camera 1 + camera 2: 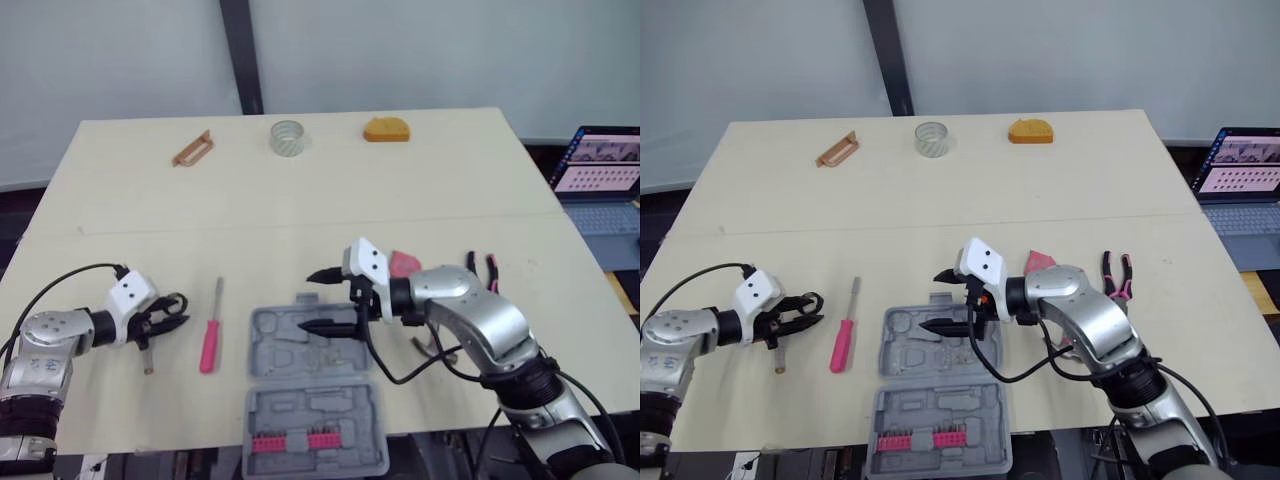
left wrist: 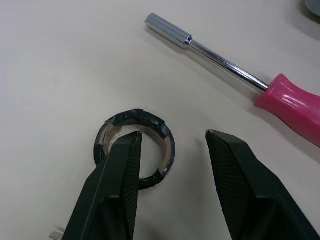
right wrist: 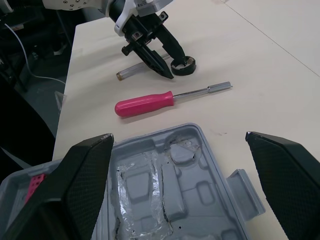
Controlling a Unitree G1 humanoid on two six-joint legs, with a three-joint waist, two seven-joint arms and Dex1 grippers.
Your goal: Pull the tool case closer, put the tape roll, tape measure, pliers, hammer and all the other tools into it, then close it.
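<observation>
The grey tool case lies open near the table's front edge, with a row of pink bits in its near half. My right gripper hovers open over the far half of the case, holding nothing. The small black tape roll lies flat on the table at the left. My left gripper is open at the roll, one fingertip over its hole and the other outside its wall. A pink-handled screwdriver lies between the roll and the case. Pink-handled pliers lie to the right of my right arm.
A pink object is partly hidden behind my right arm. A short cylinder lies by my left gripper. Far back stand a wooden piece, a glass jar and an orange object. A laptop sits beyond the right edge.
</observation>
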